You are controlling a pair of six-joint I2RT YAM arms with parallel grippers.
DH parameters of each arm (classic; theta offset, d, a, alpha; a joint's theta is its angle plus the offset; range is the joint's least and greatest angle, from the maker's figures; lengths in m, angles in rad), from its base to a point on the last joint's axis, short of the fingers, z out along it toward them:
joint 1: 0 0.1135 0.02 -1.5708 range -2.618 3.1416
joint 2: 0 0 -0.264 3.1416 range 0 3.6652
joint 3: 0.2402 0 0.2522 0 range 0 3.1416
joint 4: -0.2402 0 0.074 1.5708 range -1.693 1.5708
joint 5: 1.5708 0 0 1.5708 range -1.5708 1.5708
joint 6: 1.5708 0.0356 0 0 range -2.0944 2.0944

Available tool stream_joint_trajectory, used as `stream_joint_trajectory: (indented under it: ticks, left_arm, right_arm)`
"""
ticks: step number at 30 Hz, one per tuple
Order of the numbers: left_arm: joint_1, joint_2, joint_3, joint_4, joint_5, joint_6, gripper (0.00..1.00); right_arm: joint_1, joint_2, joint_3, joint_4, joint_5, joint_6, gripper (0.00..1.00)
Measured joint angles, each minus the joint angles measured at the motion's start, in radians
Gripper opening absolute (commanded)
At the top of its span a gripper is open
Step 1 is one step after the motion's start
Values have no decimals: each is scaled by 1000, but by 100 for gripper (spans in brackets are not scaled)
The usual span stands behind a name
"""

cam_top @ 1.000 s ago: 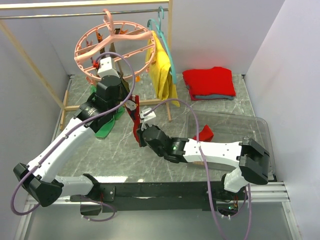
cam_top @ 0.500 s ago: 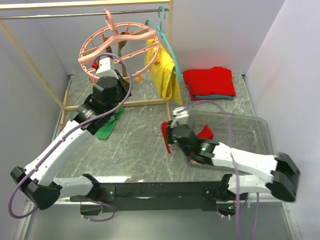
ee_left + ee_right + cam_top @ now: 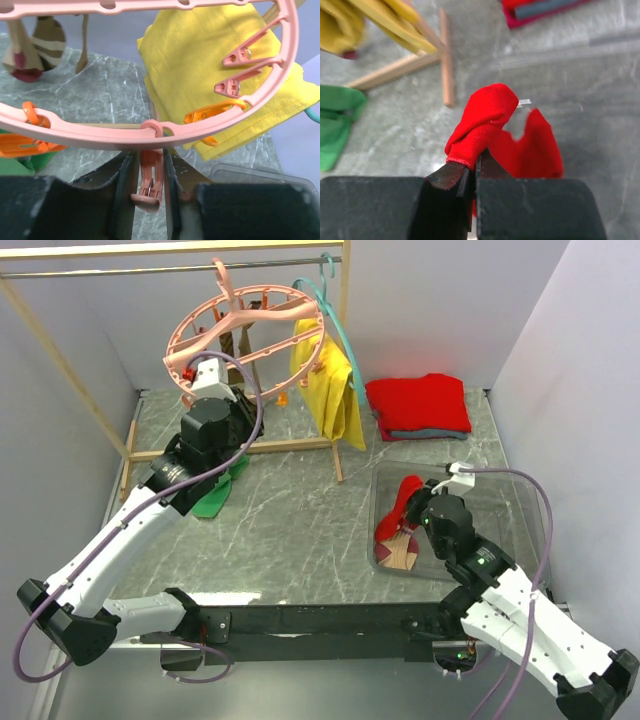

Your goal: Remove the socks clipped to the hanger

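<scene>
Red sock (image 3: 482,122) sits pinched in your tightly closed right fingers (image 3: 447,177) over the clear bin (image 3: 520,490) for dropping; left fingers (image 3: 125,185) clamp a pink clip (image 3: 150,180), steadying the hanger (image 3: 100,135).

Left wrist view: crops hanger (image 3: 90,135) ring at top and L edges; crops striped socks (image 3: 50,45) at top. Right wrist view: hides red sock (image 3: 482,117) lower end behind right gripper (image 3: 472,170); blurs yellow cloth (image 3: 340,20), crops it top-left.
</scene>
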Motion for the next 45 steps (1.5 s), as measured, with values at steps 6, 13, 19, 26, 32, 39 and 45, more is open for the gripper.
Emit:
stream_joint_trajectory:
  ticks: [6, 13, 19, 26, 32, 39, 45]
  left_arm:
    - [0, -5, -6, -2, 21, 1, 42]
    - [0, -20, -6, -17, 29, 5, 60]
    - [0, -71, -11, -48, 43, 5, 73]
    - [0, -220, -87, -64, 84, 26, 93]
    - [0, -339, -166, -105, 113, 30, 95]
    - [0, -491, -232, -168, 58, 22, 99]
    - [0, -671, -273, -182, -10, -27, 99]
  right_arm:
    - [-96, 88, -62, -31, -106, 53, 3]
    - [-124, 123, -98, -35, -188, 84, 14]
    - [-124, 146, -83, -46, -207, 87, 40]
    - [-124, 183, -5, -105, -222, 35, 96]
    - [-124, 175, 72, -143, -231, -9, 100]
    - [68, 197, 209, -156, -192, -56, 100]
    - [340, 320, 226, 67, -154, -106, 100]
